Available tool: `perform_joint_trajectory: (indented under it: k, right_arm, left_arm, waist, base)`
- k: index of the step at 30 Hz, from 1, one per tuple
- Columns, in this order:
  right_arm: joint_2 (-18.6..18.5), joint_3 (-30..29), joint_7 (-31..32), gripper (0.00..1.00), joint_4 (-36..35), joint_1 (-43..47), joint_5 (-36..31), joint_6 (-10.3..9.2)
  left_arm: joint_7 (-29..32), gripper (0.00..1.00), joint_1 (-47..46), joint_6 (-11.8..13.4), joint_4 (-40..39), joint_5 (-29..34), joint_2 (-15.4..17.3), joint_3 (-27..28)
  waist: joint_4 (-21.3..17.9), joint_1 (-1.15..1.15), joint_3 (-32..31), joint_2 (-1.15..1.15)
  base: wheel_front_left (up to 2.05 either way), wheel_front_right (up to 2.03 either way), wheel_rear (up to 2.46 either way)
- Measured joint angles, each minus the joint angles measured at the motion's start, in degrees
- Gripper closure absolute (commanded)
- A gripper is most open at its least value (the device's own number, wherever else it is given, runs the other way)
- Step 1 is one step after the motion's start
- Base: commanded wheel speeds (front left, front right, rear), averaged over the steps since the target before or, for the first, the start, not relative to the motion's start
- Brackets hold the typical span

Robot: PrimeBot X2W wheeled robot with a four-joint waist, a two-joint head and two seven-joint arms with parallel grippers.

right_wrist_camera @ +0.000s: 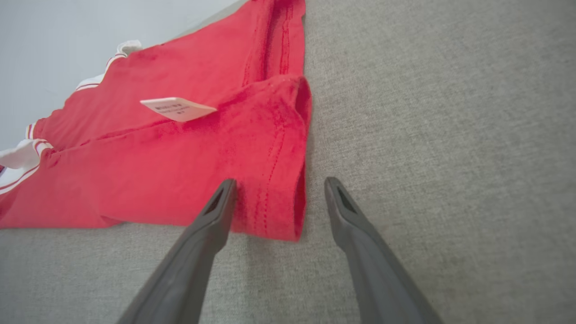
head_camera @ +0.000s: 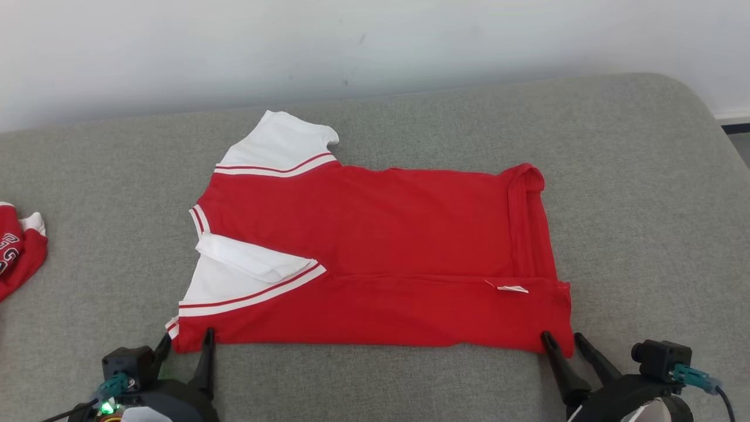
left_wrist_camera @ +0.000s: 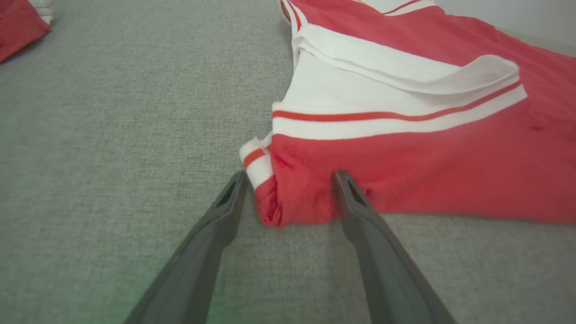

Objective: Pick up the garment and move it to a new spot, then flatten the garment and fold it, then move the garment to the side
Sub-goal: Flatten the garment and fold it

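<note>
Lying midway across the grey fabric surface (head_camera: 644, 176), the red-and-white jersey (head_camera: 381, 234) has its near edge folded over. Left claw (head_camera: 187, 335) gapes wide astride the sleeve-end corner, right claw (head_camera: 562, 336) equally wide astride the hem corner, near a small white label (head_camera: 512, 288).

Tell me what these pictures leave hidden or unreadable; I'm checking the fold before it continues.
- White care label on the white-sleeved red fabric shirt: print too small and blurred, right wrist view.
- Second red garment: cut off by the head view's left edge; lettering partly shown.
- Shirt's underside: hidden by its own folded cloth, all views.
</note>
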Motion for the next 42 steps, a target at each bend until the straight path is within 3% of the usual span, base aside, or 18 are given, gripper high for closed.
perform_joint_trajectory:
  k: [2,3,4,5,6,7,17,30,36,37,38,39,42]
  right_arm:
    - [0.51,0.64,-0.11,0.0,1.54,-0.76,-0.01,0.0]
    - [0.78,1.0,-0.36,0.18,2.11,-1.16,0.0,0.0]
    - [0.89,1.34,-0.49,0.74,2.63,-1.51,0.03,0.0]
    - [0.97,1.7,-0.68,1.0,3.04,-1.86,0.1,0.0]
    - [1.0,2.03,-0.98,1.0,3.46,-2.23,0.36,0.0]
    - [1.05,2.34,-1.11,1.0,3.8,-2.42,0.59,0.0]
    - [-1.79,2.37,-4.56,1.0,4.21,-1.48,2.9,0.0]
    - [-6.36,0.51,-2.43,1.0,2.02,7.37,5.59,0.0]
    - [-6.76,-0.79,-0.12,1.0,0.98,10.76,6.08,0.0]
    - [-6.65,-0.88,0.14,0.77,0.91,10.98,6.04,0.0]
    - [-6.47,-1.04,0.33,0.49,0.81,11.07,5.82,0.0]
    - [-6.34,-1.18,0.37,0.0,0.67,11.21,5.44,0.0]
    - [-5.77,-1.31,0.45,0.0,-1.02,11.51,5.3,0.0]
  left_arm:
    - [-0.07,0.0,-0.66,-0.09,0.99,-0.4,-0.51,0.11]
    - [-0.22,0.0,-0.95,-0.37,1.44,-0.45,-0.6,0.1]
    - [-0.23,0.2,-1.26,-0.53,1.94,-0.45,-0.77,0.05]
    - [-0.25,0.59,-1.53,-0.6,2.24,-0.48,-0.99,0.07]
    - [-0.33,0.91,-1.75,-1.0,2.59,-0.55,-1.19,0.05]
    - [-0.46,1.0,-1.92,-1.1,2.8,-0.55,-1.44,-0.04]
    - [-0.71,1.0,2.19,-2.16,-0.4,-0.79,-2.87,0.9]
    - [-0.73,1.0,18.22,1.91,-13.96,-0.8,-6.76,1.45]
    - [0.01,1.0,22.21,3.08,-16.7,-1.4,-6.27,1.36]
    - [0.07,0.84,22.34,3.19,-16.8,-1.36,-6.06,1.34]
    - [0.4,0.44,22.38,3.43,-16.93,-1.35,-5.9,1.26]
    - [0.66,0.02,22.43,3.54,-17.07,-1.35,-5.86,1.22]
    - [0.58,0.0,23.14,4.06,-18.2,-1.38,-5.78,1.62]
  waist:
    - [0.06,0.0,0.36,0.0]
    - [0.12,0.0,0.49,0.0]
    - [0.17,0.0,0.59,0.0]
    - [0.22,0.0,0.64,0.0]
    - [0.25,0.0,0.61,0.0]
    - [0.28,0.0,0.51,0.0]
    - [0.92,0.0,-2.66,0.01]
    - [4.3,-0.01,-7.43,0.0]
    - [6.06,0.0,-8.49,0.0]
    - [6.24,-0.01,-8.62,0.0]
    - [6.36,-0.01,-8.77,0.0]
    - [6.45,0.0,-8.9,0.0]
    - [6.48,-0.01,-9.22,0.0]
  base:
    - [0.0,0.0,0.0]
    - [0.0,0.0,0.0]
    - [0.0,0.0,0.0]
    - [0.0,0.0,0.0]
    - [0.0,0.0,0.0]
    - [0.0,0.0,0.0]
    - [0.0,0.0,0.0]
    - [0.0,0.0,0.0]
    - [0.0,0.0,0.0]
    - [0.0,0.0,0.0]
    - [0.0,0.0,0.0]
    - [0.0,0.0,0.0]
    - [0.0,0.0,0.0]
